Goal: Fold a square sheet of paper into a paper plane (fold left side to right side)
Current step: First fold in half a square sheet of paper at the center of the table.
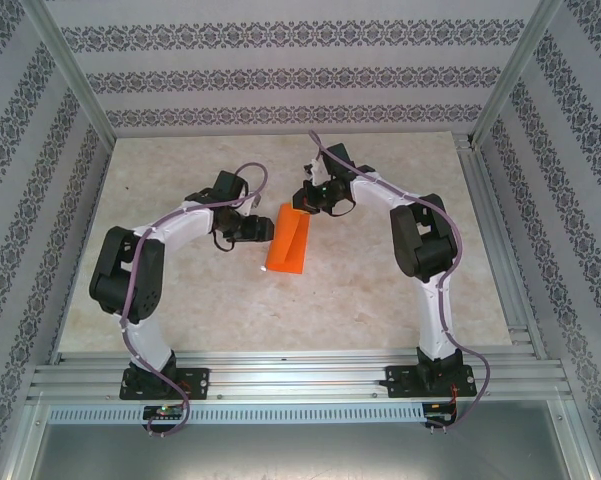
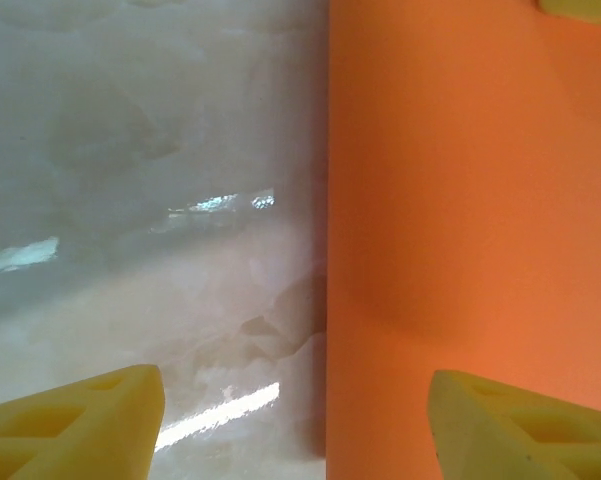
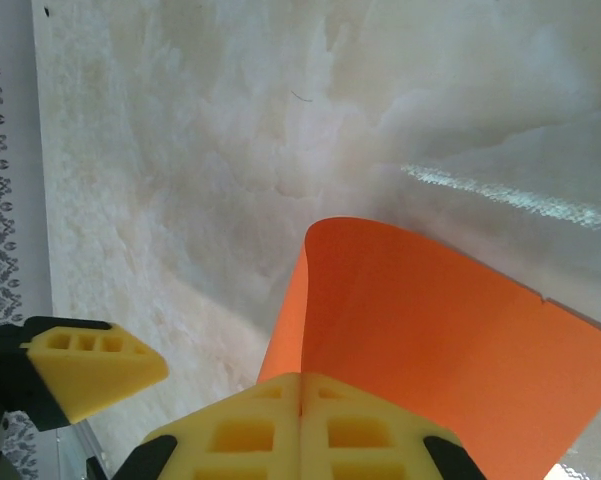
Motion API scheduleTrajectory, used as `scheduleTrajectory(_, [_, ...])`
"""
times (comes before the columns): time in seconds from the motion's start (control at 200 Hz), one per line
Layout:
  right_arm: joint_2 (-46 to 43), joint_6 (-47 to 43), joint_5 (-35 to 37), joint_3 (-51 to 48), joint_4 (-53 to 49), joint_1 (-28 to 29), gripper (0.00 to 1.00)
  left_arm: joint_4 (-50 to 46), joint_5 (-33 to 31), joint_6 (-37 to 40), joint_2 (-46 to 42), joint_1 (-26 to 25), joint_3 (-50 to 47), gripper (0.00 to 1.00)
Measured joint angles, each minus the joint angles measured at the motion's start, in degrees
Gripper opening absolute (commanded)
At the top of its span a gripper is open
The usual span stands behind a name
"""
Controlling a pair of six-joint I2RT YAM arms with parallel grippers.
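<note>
Folding left-to-right: right gripper [image 3: 300, 395] closed, seemingly pinching far end of the paper [image 1: 287, 240]; left gripper [image 2: 295, 400] gapes empty at its left edge. Next I'd press the crease.

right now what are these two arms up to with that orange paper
The two arms are folding an orange paper in the middle of the table. The right fingers are shut and seem to pinch one edge of it, with the sheet curling up from them. The left fingers are open, one on each side of the paper's edge, gripping nothing. The paper lies partly folded over, not yet a plane.
</note>
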Motion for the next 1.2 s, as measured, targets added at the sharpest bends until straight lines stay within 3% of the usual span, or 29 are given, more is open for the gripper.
scheduleTrajectory(0.375, [2.03,-3.96,0.85,0.46,-1.29,-0.42,0.00,0.02,-3.34,-0.26,6.05,-3.32,3.39,0.74])
scheduleTrajectory(1.199, [6.10,-5.68,3.58,2.60,-2.97,-0.76,0.00,-2.89,-10.36,-0.81,9.97,-7.34,7.02,0.68])
